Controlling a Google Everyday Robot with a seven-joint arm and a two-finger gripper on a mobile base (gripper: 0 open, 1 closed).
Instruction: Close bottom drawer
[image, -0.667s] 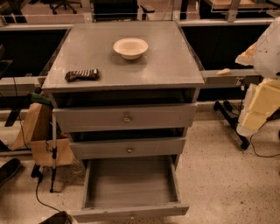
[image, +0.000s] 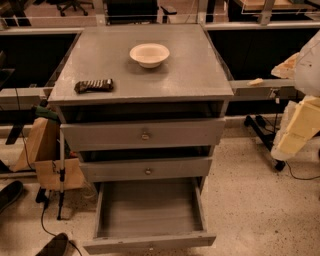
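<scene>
The bottom drawer (image: 150, 242) of the grey cabinet (image: 145, 80) is pulled far out toward me, and its wide shallow inside is empty. Above it, the middle drawer (image: 146, 169) and the top drawer (image: 145, 134) each stand slightly out. My gripper (image: 299, 126) shows as a cream-coloured block at the right edge. It hangs higher than the cabinet top, well to the right of the cabinet and touching nothing.
On the cabinet top sit a white bowl (image: 149, 54) and a dark snack bar (image: 93, 85). A brown paper bag (image: 42, 150) and a thin pole (image: 61, 170) stand at the cabinet's left. A wheeled stand base (image: 262, 135) lies on the floor at the right.
</scene>
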